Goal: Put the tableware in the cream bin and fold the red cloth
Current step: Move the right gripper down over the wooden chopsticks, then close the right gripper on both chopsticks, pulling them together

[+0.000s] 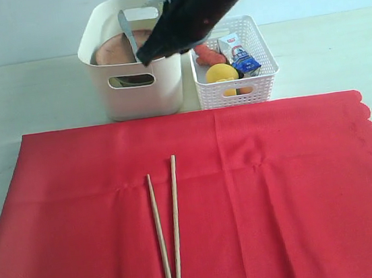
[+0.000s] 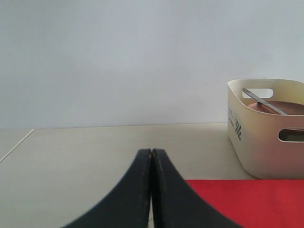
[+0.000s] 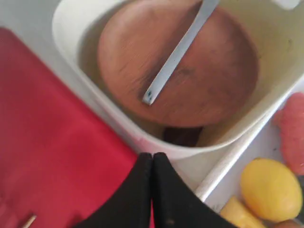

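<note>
Slim wooden chopsticks (image 1: 176,221) on creased red cloth (image 1: 281,195), long axes 6-to-12 o'clock, toward smooth cream bin (image 1: 144,100). Clenched, empty: left pincer (image 2: 151,152), right pincer (image 3: 152,156).

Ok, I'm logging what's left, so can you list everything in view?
Table: one, off-white, under everything.
Red cloth: one, red, spread over the near table.
Cream bin: one, cream, behind the cloth.
Plate: one, brown, inside the bin.
Knife: one, silver, in the bin across the plate.
Chopsticks: two, pale wood, side by side on the cloth.
Lattice basket: one, white, beside the bin.
Lemon: one, yellow, in the basket.
Milk carton: one, white-blue, in the basket.
Sausage: one, pinkish red, in the basket.
Left gripper: one, black, shut, over the table.
Right gripper: one, black, shut, above the bin's rim.
</note>
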`<state>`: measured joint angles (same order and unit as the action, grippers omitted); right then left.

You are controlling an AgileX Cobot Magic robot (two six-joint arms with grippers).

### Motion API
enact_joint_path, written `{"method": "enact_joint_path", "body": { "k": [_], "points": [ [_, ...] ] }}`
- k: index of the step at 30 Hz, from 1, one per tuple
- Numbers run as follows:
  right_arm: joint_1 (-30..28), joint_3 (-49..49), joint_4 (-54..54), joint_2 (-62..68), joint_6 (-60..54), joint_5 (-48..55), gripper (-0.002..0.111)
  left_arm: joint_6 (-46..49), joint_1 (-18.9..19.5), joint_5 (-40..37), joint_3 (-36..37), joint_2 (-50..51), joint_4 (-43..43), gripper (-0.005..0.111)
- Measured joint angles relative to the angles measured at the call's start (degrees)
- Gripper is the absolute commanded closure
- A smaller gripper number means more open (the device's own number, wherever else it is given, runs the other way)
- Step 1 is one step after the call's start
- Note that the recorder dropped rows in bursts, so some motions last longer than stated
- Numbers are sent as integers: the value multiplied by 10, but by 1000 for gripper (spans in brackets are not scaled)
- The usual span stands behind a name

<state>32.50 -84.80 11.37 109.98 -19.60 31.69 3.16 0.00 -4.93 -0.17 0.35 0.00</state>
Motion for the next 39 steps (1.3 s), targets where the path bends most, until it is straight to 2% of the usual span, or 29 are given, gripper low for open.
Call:
{"method": "enact_joint_path", "body": {
  "k": [8, 14, 17, 23, 27, 34, 39],
  "points": [
    [105, 152, -6, -36, 20, -47, 108, 0, 0, 0, 0, 0, 0, 104],
    [166, 217, -6, -38, 62, -61, 105, 0, 0, 0, 0, 0, 0, 104],
    [173, 239, -6, -38, 106, -61, 92, 0, 0, 0, 0, 0, 0, 104],
    [173, 260, -9, -38, 183, -61, 51, 0, 0, 0, 0, 0, 0, 104],
    [173, 261, 0, -33, 192, -62, 35, 0, 0, 0, 0, 0, 0, 104],
    [174, 261, 5, 11, 196, -86, 34, 0, 0, 0, 0, 0, 0, 104],
    [174, 262, 5, 21, 196, -101, 45, 0, 0, 0, 0, 0, 0, 104]
  ]
}}
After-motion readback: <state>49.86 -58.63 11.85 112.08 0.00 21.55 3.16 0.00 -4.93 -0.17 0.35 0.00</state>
